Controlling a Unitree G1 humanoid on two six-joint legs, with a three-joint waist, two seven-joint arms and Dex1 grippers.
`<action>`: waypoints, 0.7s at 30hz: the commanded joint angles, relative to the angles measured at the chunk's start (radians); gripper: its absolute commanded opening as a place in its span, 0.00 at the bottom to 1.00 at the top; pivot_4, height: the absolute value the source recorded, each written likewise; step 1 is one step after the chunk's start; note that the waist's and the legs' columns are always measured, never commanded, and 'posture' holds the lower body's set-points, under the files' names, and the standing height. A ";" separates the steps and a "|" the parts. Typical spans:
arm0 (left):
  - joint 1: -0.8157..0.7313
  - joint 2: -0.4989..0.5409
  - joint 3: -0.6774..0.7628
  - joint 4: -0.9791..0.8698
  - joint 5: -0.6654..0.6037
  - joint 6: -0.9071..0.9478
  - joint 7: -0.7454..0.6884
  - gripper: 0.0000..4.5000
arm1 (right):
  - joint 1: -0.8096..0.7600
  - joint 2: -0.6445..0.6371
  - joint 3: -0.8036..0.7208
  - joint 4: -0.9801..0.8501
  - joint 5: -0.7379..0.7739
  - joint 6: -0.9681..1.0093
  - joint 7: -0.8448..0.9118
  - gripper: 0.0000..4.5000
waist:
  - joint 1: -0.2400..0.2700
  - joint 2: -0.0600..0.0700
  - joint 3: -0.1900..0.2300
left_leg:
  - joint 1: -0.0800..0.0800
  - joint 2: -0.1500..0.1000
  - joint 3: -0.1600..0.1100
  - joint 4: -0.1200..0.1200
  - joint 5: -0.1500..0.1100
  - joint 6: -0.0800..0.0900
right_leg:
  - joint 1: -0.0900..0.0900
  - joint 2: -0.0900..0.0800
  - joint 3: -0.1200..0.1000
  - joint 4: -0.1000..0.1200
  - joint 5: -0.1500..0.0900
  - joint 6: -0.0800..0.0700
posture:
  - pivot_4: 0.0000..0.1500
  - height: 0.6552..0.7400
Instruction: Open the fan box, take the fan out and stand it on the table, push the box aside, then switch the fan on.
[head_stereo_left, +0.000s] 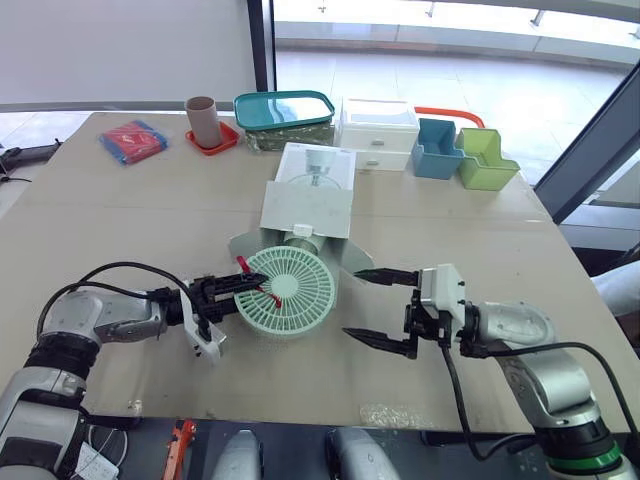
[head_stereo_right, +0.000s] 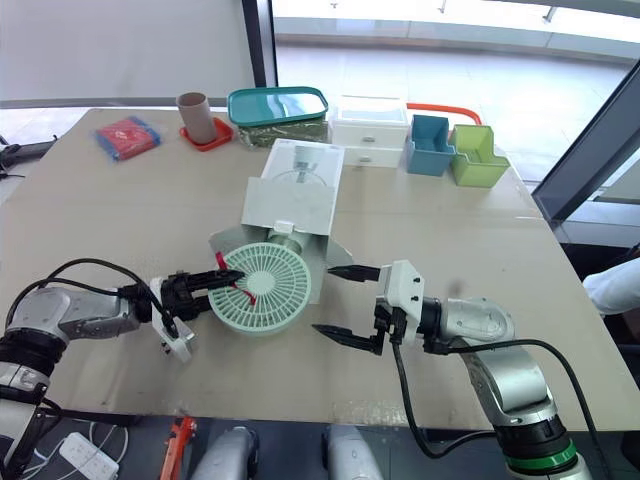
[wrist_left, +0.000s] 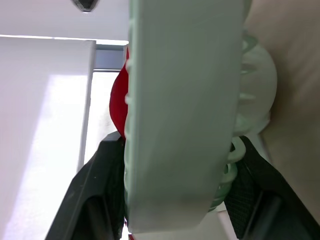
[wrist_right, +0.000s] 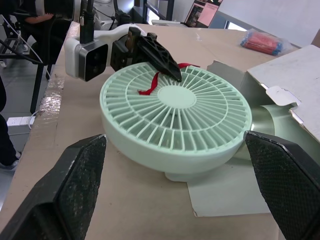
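Fan (head_stereo_left: 290, 290) first: the pale green fan lies with its stem still in the box and its grille facing up, not standing. You see the white fan box (head_stereo_left: 310, 195) directly behind the fan. The box lies with its flaps spread open toward the fan, and the far edge of the fan rests over those flaps. Your left gripper (head_stereo_left: 252, 289) is closed on the rim of the fan at its left side. One black finger lies over the grille and the other goes under the rim; the left wrist view shows the rim squeezed between both fingers. A thin red ribbon (wrist_right: 150, 82) lies on the grille beside the tip of the upper finger. Your right gripper (head_stereo_left: 352, 303) hovers just beside the right side of the fan, its two fingers spread wide, holding nothing and not touching the fan. In the right wrist view the fan sits between these two fingers but apart from both.
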 joint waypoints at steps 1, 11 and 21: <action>-0.007 0.033 -0.056 -0.014 0.023 0.024 0.074 0.44 | -0.025 -0.003 0.001 -0.009 -0.005 -0.017 -0.003 1.00 | 0.000 0.000 0.000 | 0.000 0.000 0.000 0.000 0.000 0.000 | 0.000 0.000 0.000 0.000 0.000 0.000 | 1.00 1.00; 0.034 0.103 -0.109 -0.115 -0.244 -0.071 0.001 0.44 | -0.056 0.003 0.007 0.016 -0.032 -0.032 -0.019 1.00 | -0.001 0.000 0.000 | 0.000 0.000 0.000 0.000 0.000 0.000 | 0.000 0.000 0.000 0.001 0.000 0.000 | 1.00 1.00; 0.172 0.250 -0.166 -0.344 -0.856 0.084 -0.333 0.44 | -0.089 0.022 0.009 0.082 -0.048 -0.097 -0.027 1.00 | -0.001 0.000 0.000 | 0.000 0.000 0.001 0.001 0.000 0.000 | 0.000 -0.001 -0.001 0.001 0.001 -0.001 | 1.00 1.00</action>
